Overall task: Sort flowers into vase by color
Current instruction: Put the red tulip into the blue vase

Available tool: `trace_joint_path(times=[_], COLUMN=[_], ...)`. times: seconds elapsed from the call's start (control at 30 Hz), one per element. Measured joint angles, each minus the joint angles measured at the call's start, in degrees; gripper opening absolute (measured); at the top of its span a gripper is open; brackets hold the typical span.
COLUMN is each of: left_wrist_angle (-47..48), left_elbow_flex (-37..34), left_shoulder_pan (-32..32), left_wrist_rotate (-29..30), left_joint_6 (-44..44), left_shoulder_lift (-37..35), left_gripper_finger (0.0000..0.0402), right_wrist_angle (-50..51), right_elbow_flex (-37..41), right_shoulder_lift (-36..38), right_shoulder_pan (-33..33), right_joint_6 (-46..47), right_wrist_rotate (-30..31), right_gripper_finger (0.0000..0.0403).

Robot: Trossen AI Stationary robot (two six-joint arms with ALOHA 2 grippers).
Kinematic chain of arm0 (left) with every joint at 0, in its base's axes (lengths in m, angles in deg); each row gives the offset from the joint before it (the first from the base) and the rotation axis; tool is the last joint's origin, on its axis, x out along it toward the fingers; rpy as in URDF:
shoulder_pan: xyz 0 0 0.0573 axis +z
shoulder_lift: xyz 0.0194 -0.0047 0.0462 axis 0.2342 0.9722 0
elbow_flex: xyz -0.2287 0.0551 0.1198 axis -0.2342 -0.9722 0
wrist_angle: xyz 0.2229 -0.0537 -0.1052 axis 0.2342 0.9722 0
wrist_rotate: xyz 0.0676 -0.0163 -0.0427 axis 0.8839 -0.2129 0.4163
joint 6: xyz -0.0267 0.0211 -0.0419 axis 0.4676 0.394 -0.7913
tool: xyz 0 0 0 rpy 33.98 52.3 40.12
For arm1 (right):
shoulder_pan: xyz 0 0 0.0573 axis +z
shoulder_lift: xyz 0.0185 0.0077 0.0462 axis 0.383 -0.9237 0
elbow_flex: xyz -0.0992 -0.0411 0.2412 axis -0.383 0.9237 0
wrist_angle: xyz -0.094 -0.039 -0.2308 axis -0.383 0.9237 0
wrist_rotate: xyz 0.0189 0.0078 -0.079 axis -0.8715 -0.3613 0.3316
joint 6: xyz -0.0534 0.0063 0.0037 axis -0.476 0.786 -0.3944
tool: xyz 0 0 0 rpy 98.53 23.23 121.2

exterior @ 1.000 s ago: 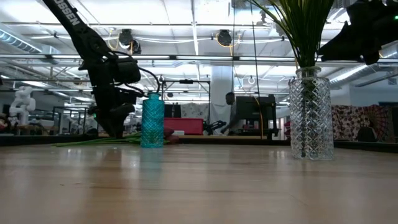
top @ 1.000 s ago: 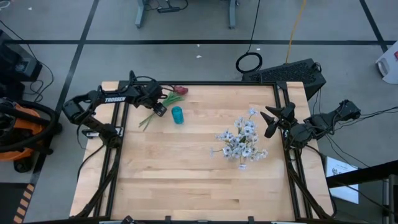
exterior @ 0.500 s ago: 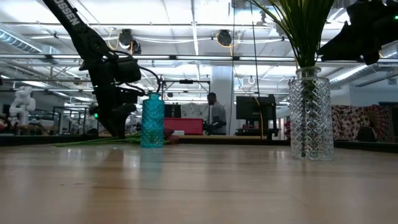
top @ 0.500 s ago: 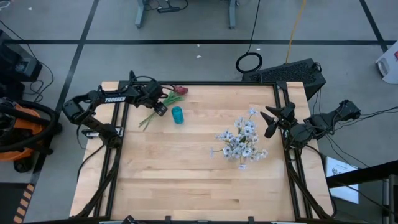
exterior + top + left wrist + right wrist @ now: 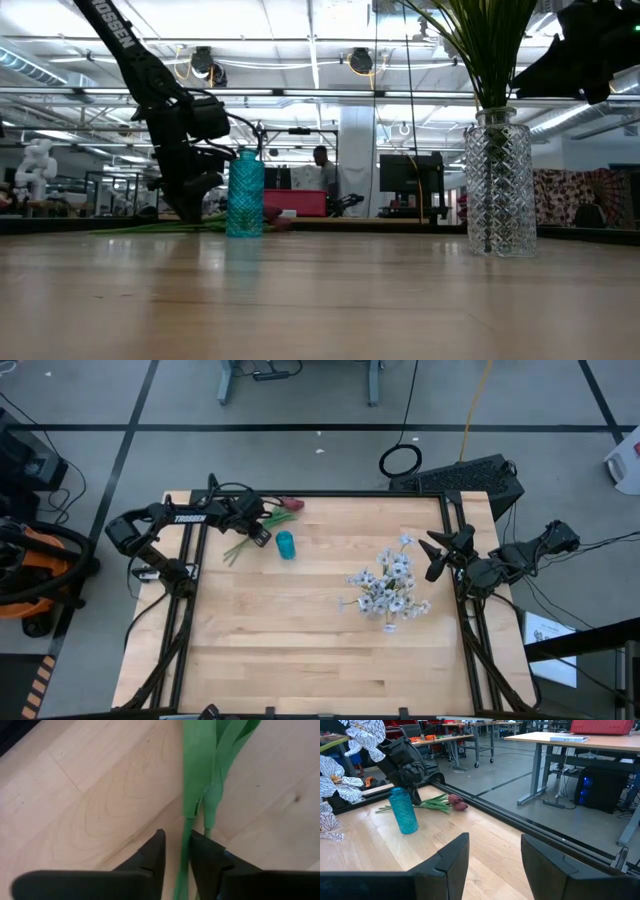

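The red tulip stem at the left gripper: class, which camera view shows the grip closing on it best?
The left wrist view: the stem runs between the left gripper fingers, closing around it. The high view shows stem and bud lying by the teal vase. In the low view the vase hides part. The right wrist view shows it far off.

"trossen" lettering on the left arm (image 5: 185,518)

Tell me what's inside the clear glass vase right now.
The clear glass vase holds green stems topped with white blossoms. No red tulip is inside; it lies near the teal vase. The blossoms hide its mouth from above.
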Motion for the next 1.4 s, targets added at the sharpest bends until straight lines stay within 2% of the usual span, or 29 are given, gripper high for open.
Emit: trace_joint_path(times=[0.23,0.43,0.57,1.0,1.2,1.4], left_wrist_angle=[0.04,0.85,1.15,2.87,-2.96,-11.21], left_elbow_flex=[0.00,0.43,1.14,3.19,3.19,3.19], left_shoulder_pan=[0.00,0.00,0.00,-0.14,-2.02,-5.21], left_wrist_rotate=[0.00,-0.09,-1.99,-2.77,-7.39,-10.64], left_joint_6=[-0.01,-0.04,-0.06,-0.04,0.34,3.03], left_shoulder_lift=[0.00,-0.55,-3.69,-23.72,-30.73,-33.20], left_gripper_finger=[0.0011,0.0012,0.0007,0.0004,0.0004,0.0004], right_wrist_angle=[0.00,0.00,0.02,0.15,-1.51,-2.54], right_elbow_flex=[0.00,0.00,0.00,0.00,0.00,0.00], right_shoulder_lift=[0.02,0.01,0.02,0.01,-0.01,0.02], right_shoulder_pan=[0.00,-0.02,0.01,0.01,-0.02,-0.02], right_joint_6=[0.00,0.00,0.00,0.02,-1.62,-2.56], right_wrist_rotate=[-0.02,-0.02,0.00,-0.02,0.33,0.31], right_gripper_finger=[0.0169,0.0169,0.0169,0.0169,0.0169,0.0169])
